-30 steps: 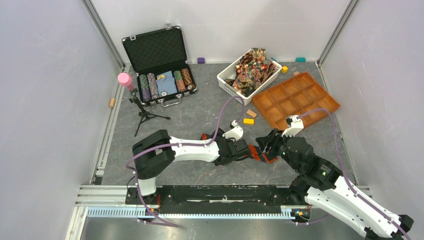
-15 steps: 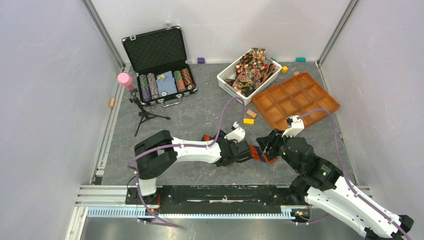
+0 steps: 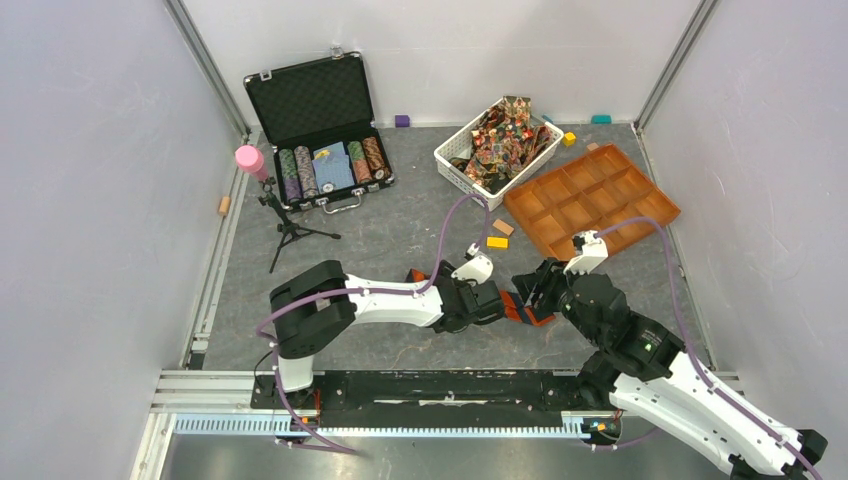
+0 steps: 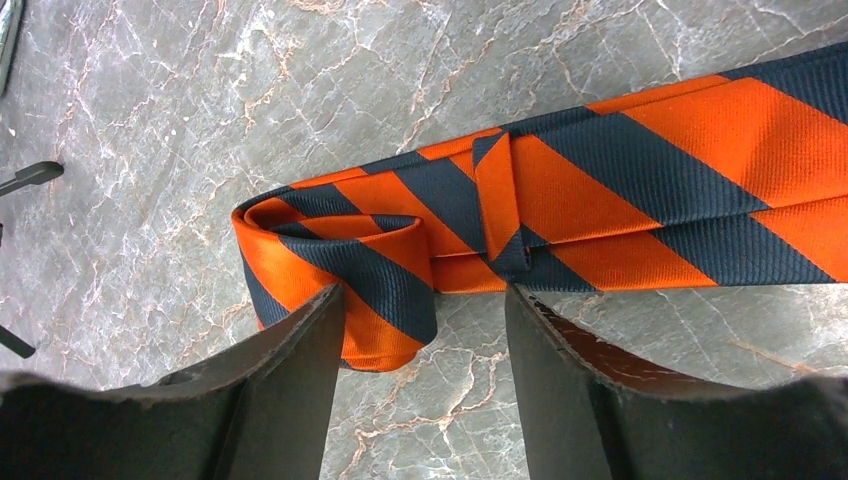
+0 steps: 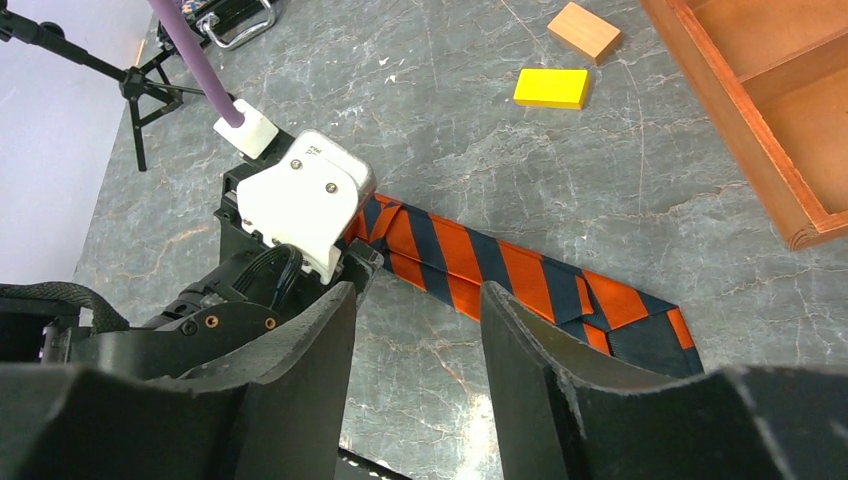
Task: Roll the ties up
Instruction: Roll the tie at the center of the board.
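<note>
An orange-and-dark striped tie (image 4: pixel 620 190) lies flat on the grey marble table, its left end folded over into a loose loop (image 4: pixel 340 270). My left gripper (image 4: pixel 425 310) is open and low over that folded end, one finger (image 4: pixel 300 370) against the loop. My right gripper (image 5: pixel 418 300) is open above the tie (image 5: pixel 500 270). In the top view both grippers, left (image 3: pixel 497 300) and right (image 3: pixel 530 292), are close together over the tie (image 3: pixel 515 310). Patterned packets are heaped in a white basket (image 3: pixel 452 165).
A wooden compartment tray (image 3: pixel 590 200) lies right of the basket. A yellow block (image 5: pixel 551 88) and a tan block (image 5: pixel 584 30) lie beyond the tie. An open black case of poker chips (image 3: pixel 320 140) and a small tripod (image 3: pixel 288 228) stand at the back left.
My left gripper has edged a little to the right, toward the right gripper. The tie and the right arm look unchanged.
</note>
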Controlling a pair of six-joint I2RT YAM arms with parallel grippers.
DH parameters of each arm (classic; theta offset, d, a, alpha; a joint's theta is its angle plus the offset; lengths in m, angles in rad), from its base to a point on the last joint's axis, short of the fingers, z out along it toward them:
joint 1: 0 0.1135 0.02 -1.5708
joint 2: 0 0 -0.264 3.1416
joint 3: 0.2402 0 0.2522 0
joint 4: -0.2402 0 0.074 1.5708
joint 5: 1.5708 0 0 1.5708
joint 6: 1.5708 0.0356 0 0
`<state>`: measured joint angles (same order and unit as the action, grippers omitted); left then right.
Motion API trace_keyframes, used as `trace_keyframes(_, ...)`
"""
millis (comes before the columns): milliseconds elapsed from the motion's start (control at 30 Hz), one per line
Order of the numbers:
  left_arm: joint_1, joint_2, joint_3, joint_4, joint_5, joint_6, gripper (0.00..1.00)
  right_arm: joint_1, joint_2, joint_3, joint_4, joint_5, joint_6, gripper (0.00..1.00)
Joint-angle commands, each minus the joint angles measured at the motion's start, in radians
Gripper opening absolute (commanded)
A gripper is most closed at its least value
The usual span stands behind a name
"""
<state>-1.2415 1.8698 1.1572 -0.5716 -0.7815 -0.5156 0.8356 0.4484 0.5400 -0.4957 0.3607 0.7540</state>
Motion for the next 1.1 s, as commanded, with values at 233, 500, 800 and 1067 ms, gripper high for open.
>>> trace_keyframes(233, -0.006, -0.262, -0.019, -0.033, 0.035, -0.108, 0.72, 0.0, 0.053, 0.088, -0.024, 0.109, -0.071, 0.68)
trace_keyframes(500, 0.037, -0.568, -0.13, -0.051, 0.061, -0.141, 0.75, 0.0, 0.218, 0.113, 0.054, 0.032, -0.262, 0.86)
trace_keyframes(800, 0.521, -0.943, -0.367, 0.042, 0.45, -0.13, 0.78, 0.013, 0.696, 0.277, 0.204, -0.303, -0.503, 0.98)
trace_keyframes(1067, 0.735, -1.043, -0.459, -0.04, 0.56, -0.153, 0.91, 0.151, 1.076, 0.548, 0.208, -0.381, -0.685, 0.98)
